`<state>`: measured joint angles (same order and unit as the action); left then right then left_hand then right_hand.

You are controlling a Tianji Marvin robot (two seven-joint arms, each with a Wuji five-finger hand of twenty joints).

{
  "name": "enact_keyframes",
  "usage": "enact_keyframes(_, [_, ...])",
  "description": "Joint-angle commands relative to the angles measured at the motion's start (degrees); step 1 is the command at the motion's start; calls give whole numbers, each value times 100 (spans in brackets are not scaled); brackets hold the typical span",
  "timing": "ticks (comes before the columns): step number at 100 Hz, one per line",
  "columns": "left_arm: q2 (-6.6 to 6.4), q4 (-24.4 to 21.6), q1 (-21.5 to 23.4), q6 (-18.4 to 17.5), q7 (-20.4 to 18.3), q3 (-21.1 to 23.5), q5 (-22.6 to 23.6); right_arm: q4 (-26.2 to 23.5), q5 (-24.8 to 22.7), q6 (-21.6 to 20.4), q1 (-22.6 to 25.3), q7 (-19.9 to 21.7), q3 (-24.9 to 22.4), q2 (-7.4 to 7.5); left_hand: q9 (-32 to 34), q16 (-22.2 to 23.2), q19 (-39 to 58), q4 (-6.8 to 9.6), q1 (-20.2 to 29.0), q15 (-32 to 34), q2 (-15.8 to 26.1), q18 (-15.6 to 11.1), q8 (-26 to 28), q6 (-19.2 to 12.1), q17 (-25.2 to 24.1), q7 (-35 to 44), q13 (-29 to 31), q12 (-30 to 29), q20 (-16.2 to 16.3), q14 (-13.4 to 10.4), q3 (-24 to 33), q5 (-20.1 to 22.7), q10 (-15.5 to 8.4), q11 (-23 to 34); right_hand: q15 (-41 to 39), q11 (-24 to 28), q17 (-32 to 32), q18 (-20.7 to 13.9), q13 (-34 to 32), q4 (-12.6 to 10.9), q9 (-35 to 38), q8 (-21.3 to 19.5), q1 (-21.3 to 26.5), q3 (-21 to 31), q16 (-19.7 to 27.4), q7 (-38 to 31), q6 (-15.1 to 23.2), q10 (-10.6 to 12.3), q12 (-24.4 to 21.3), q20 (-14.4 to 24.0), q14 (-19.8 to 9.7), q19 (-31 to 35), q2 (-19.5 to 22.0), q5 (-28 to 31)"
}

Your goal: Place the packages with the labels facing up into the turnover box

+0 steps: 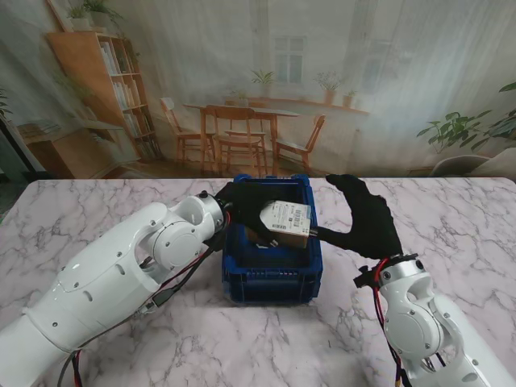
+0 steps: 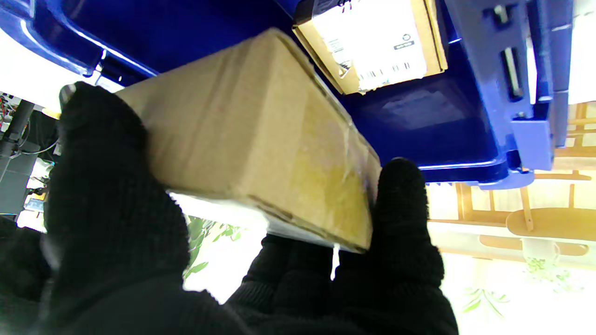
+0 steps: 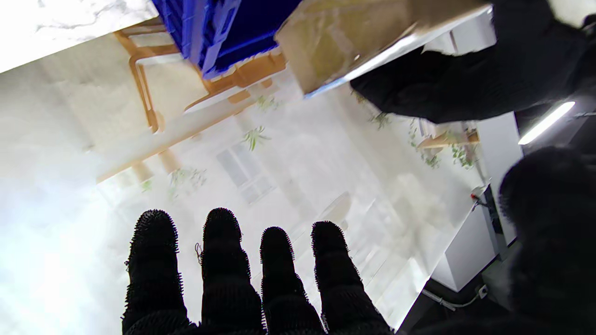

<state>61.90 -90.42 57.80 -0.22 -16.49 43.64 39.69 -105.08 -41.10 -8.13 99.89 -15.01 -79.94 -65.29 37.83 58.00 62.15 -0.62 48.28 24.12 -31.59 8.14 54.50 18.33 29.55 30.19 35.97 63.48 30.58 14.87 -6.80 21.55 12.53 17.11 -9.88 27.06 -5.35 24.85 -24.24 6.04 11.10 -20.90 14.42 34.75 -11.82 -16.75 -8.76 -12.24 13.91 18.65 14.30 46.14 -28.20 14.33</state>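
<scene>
The package (image 1: pixel 287 218), label up, hangs over the blue turnover box (image 1: pixel 272 274), pinched between thumb and fingers of the left hand (image 2: pixel 139 242), apparently for lowering beside another labelled package (image 2: pixel 377 42) already inside. The right hand (image 1: pixel 367 218) stands alongside, fingers spread, holding nothing.

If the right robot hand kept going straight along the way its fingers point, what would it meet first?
Probably nothing on the table: the right robot hand is open beside the turnover box, fingers aimed past its far right corner toward the backdrop, though depth is unclear.
</scene>
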Motion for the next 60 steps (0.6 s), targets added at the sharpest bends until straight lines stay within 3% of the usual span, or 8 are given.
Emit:
enact_keyframes(1, [8, 26, -44, -14, -57, -77, 21, 75, 82, 81, 139, -162, -94, -33, 410, 299, 241, 524, 2408, 928, 1088, -463, 209, -795, 49, 793, 476, 344, 4, -344, 1981, 105, -527, 614, 365, -148, 128, -251, 161, 35, -43, -87, -38, -125, 80, -107, 196, 135, -38, -82, -64, -143, 167, -208])
enact_keyframes(28, [35, 161, -47, 58, 42, -208, 11, 255, 283, 227, 369, -666, -273, -152, 393, 188, 232, 541, 2355, 918, 1146, -457, 189, -792, 14, 779, 433, 332, -7, -353, 1947, 86, -517, 587, 400, -171, 191, -289, 209, 31, -100, -40, 66, -236, 51, -278, 219, 113, -38, -44, -156, -256, 196, -278])
enact_keyframes(47, [30, 161, 92, 72, 130, -147, 84, 357, 314, 282, 365, -806, -236, -181, 390, -273, 250, 579, 2350, 1042, 1199, -432, 163, -774, -10, 786, 368, 337, -20, -342, 1854, 81, -494, 566, 413, -148, 191, -290, 221, 22, -125, -6, 108, -287, 35, -341, 226, 99, -26, -7, -177, -304, 218, -305])
enact_keyframes(60, [34, 205, 138, 90, 181, -150, 108, 452, 377, 254, 336, -906, -210, -206, 386, -321, 255, 568, 2321, 1063, 1215, -420, 160, -771, -21, 780, 354, 331, -19, -327, 1822, 76, -488, 557, 457, -156, 303, -292, 280, 35, -128, 55, -139, -259, 30, -399, 280, 157, -32, -4, -167, -510, 252, -331])
